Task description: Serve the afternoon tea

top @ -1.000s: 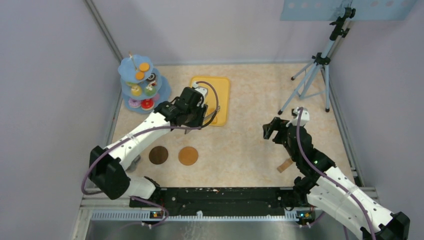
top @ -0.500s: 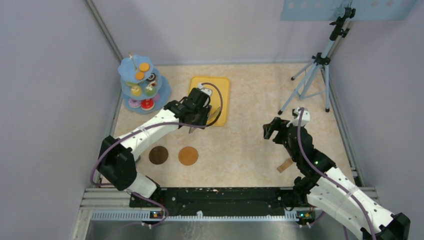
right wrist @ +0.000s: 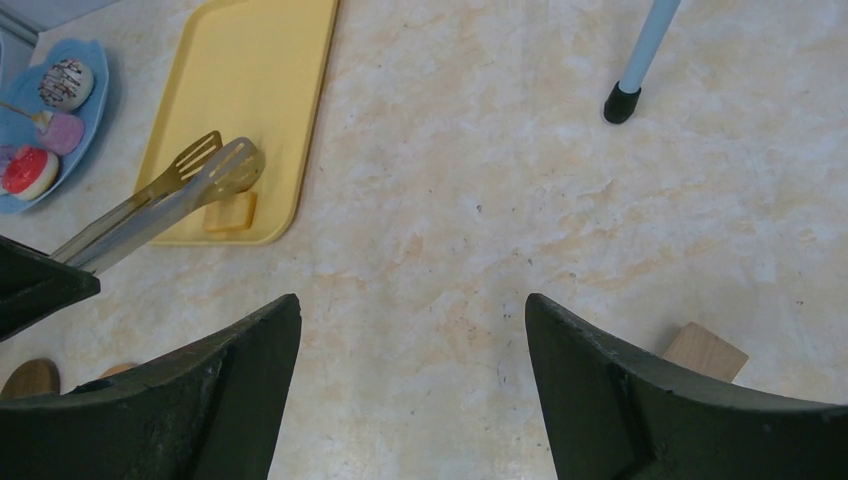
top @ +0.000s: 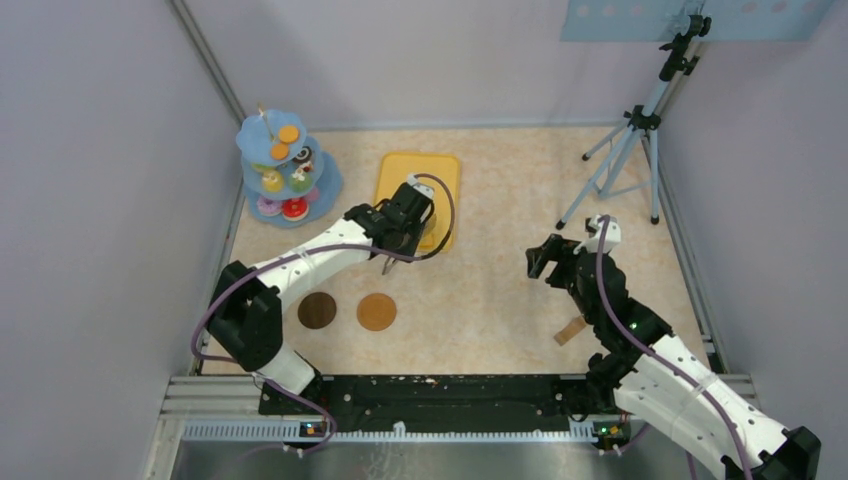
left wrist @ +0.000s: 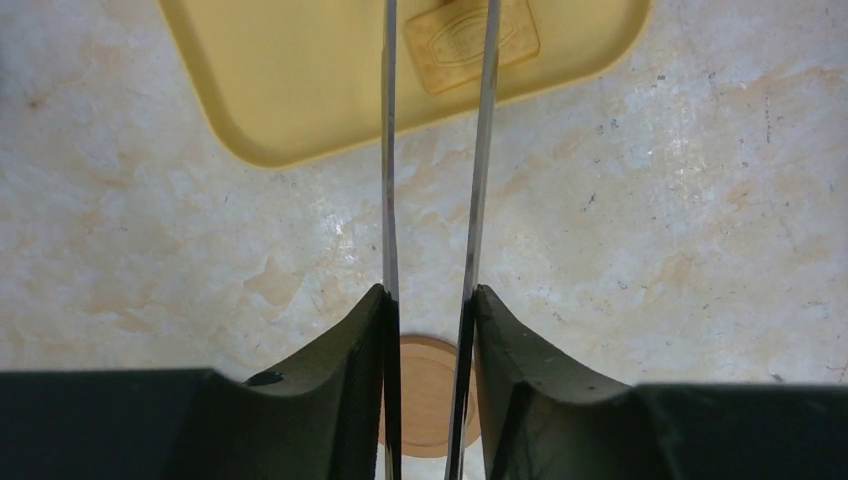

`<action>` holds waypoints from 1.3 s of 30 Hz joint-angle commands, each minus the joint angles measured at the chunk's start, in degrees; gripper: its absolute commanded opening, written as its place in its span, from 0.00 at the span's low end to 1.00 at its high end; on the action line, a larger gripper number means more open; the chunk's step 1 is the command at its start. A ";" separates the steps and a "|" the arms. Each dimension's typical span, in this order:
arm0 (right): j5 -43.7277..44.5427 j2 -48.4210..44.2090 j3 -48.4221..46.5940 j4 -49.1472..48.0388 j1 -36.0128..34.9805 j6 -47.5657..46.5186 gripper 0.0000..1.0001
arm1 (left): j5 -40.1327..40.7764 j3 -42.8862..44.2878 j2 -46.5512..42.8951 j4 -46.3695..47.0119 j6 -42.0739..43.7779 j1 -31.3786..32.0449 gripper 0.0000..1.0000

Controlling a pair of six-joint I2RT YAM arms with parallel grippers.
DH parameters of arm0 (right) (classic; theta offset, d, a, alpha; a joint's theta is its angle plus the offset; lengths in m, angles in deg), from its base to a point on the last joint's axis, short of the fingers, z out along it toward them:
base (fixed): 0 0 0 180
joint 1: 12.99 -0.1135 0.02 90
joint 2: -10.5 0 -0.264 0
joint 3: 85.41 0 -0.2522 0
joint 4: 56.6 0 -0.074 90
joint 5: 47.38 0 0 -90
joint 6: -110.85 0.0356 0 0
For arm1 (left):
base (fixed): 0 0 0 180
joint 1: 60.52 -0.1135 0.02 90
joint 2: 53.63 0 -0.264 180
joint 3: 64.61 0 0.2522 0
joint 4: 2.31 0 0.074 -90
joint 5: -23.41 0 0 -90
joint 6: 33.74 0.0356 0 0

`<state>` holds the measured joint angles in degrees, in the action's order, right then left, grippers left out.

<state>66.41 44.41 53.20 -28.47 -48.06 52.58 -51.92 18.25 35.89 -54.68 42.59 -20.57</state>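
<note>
The afternoon tea's toy doughnuts and cakes (top: 283, 170) sit on a blue tiered stand at the back left, and some of them (right wrist: 27, 172) also show in the right wrist view. Two round brown coasters (top: 317, 310) (top: 377, 311) lie near the front left. My left gripper (top: 402, 232) (left wrist: 428, 295) is shut on the long metal tongs (left wrist: 478, 150) (right wrist: 170, 200). The tong tips reach over the near edge of the yellow tray (top: 425, 170), either side of a small flat yellow-orange piece (right wrist: 232, 213). My right gripper (top: 540, 262) (right wrist: 412, 305) hangs open over bare table, holding nothing.
A small wooden block (top: 570, 330) (right wrist: 705, 352) lies on the table by the right arm. A tripod (top: 625, 150) stands at the back right, one foot (right wrist: 622, 103) ahead of the right gripper. Walls close in the table on the left, back and right.
My left arm has moved lower over the tray's near edge, carrying the tongs with it. The right arm has not moved.
</note>
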 commanded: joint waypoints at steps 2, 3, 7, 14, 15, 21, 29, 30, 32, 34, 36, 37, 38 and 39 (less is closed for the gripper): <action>-0.41 -0.83 -0.56 -1.17 0.26 0.57 0.81 | 3.17 2.65 0.42 -0.33 -0.48 0.15 0.32; -0.48 -0.84 -0.57 -1.17 0.28 0.61 0.81 | 3.60 3.64 0.25 -0.88 -0.38 0.14 0.30; -0.41 -0.95 -0.58 -1.13 0.34 0.53 0.81 | 8.36 9.75 -2.09 -5.09 -0.13 -0.11 0.29; -0.40 -0.92 -0.12 -2.22 0.22 -0.14 0.81 | 15.97 19.77 -13.40 -15.08 1.26 -6.74 0.28; -0.60 -0.95 0.01 -2.59 0.34 -0.23 0.81 | 16.18 20.81 -15.02 -16.68 1.79 -8.91 0.28; -2.52 -0.14 0.04 -4.59 0.30 -0.71 0.81 | 16.80 27.15 -20.17 -21.49 5.68 -23.71 0.28; -4.87 0.37 -0.72 -5.15 0.32 -1.28 0.81 | 14.10 26.27 -19.07 -20.28 6.03 -32.12 0.31; -5.08 0.44 -0.68 -5.25 0.33 -1.42 0.81 | 13.01 26.45 -18.33 -19.34 6.03 -33.67 0.30; -5.16 0.73 -0.67 -5.52 0.28 -1.80 0.81 | 10.44 27.28 -16.53 -17.44 5.89 -36.59 0.30; -5.07 1.46 -0.89 -5.35 0.29 -1.92 0.81 | 7.96 27.84 -14.76 -15.53 5.72 -39.18 0.30; -5.17 2.10 -1.23 -5.34 0.34 -2.06 0.81 | 5.69 28.35 -12.84 -14.04 5.67 -41.99 0.30; -5.28 2.38 -1.29 -5.36 0.30 -2.10 0.81 | 4.77 28.01 -12.11 -12.63 6.12 -42.83 0.30; -5.33 2.62 -1.32 -5.46 0.32 -2.17 0.81 | 4.08 27.46 -11.50 -11.25 6.54 -43.45 0.30; -5.33 2.84 -1.22 -5.75 0.35 -2.16 0.81 | 3.98 27.37 -10.76 -10.36 6.64 -44.06 0.29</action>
<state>61.80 46.29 53.22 -31.31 -48.06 51.40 -43.72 45.05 23.60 -73.48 47.92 -61.93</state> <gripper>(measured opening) 0.812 0.364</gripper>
